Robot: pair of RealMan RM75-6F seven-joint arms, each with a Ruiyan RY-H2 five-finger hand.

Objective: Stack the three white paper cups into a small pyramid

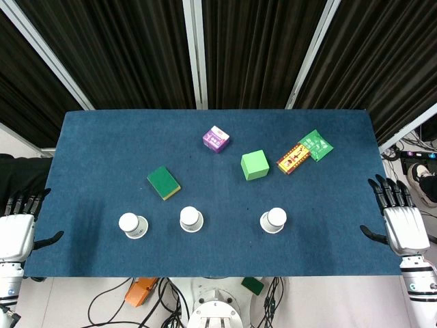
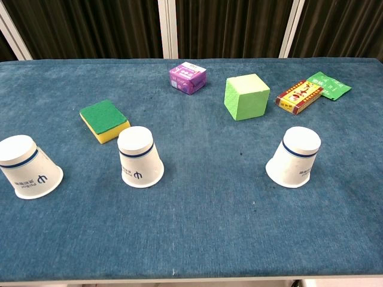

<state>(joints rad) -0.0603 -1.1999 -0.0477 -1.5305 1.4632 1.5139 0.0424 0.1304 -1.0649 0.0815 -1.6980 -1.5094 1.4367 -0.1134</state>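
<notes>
Three inverted white paper cups stand in a row near the table's front edge: left cup (image 1: 132, 225), middle cup (image 1: 191, 219), right cup (image 1: 274, 220), none yet stacked. We judge the thin cups liable to crush or tip under a firm grasp, and a wide base gap would let the top cup fall. Our left hand (image 1: 17, 231) and right hand (image 1: 403, 222) rest off the table's sides, fingers spread, holding nothing, well apart from every cup.
</notes>
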